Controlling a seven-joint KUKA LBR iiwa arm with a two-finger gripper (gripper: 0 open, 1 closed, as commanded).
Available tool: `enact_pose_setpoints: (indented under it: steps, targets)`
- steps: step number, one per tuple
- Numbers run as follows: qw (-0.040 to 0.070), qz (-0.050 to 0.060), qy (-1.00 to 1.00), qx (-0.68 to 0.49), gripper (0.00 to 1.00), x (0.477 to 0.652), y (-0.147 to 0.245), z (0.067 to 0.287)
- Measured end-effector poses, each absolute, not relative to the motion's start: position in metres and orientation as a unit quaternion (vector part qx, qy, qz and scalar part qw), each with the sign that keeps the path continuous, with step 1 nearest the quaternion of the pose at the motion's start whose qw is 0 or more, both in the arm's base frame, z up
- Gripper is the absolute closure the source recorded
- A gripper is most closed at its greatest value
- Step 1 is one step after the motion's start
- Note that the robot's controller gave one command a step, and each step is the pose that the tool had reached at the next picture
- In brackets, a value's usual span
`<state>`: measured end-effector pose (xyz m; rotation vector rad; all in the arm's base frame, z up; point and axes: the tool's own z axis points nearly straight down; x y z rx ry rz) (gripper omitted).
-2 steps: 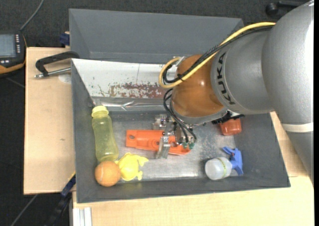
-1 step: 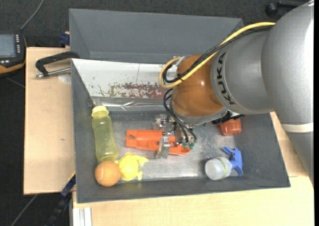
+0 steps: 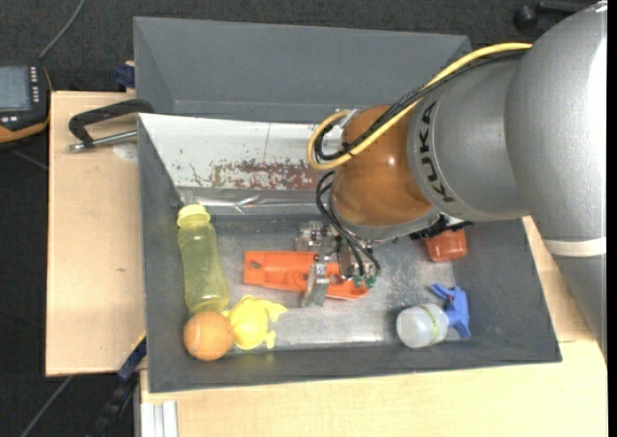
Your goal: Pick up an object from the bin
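Where the floor of the grey bin (image 3: 487, 334) is barest, near its middle, a flat orange plastic piece (image 3: 273, 271) lies lengthwise, its left part plain to see and its right end under the gripper (image 3: 326, 277). The gripper is low over that right end, at or just above it, and the view does not let me tell how far the claw is open or whether it grips the piece.

To the right, well apart, are a small red-orange block (image 3: 446, 246), a blue clip-like piece (image 3: 454, 308) and, touching it, a white rounded thing (image 3: 420, 325). Along the left wall lies a yellow-green bottle (image 3: 201, 261); at its foot sit an orange ball (image 3: 207, 336) and, just beside that, a yellow toy (image 3: 252, 321).
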<state>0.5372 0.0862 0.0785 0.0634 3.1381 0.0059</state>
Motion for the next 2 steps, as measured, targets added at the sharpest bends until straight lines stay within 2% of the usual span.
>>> enact_pose_setpoints:
  steps: [2]
  targets:
    - [0.001, 0.002, 1.000, 0.020, 1.00, 0.5372, 0.0862, 0.0785]
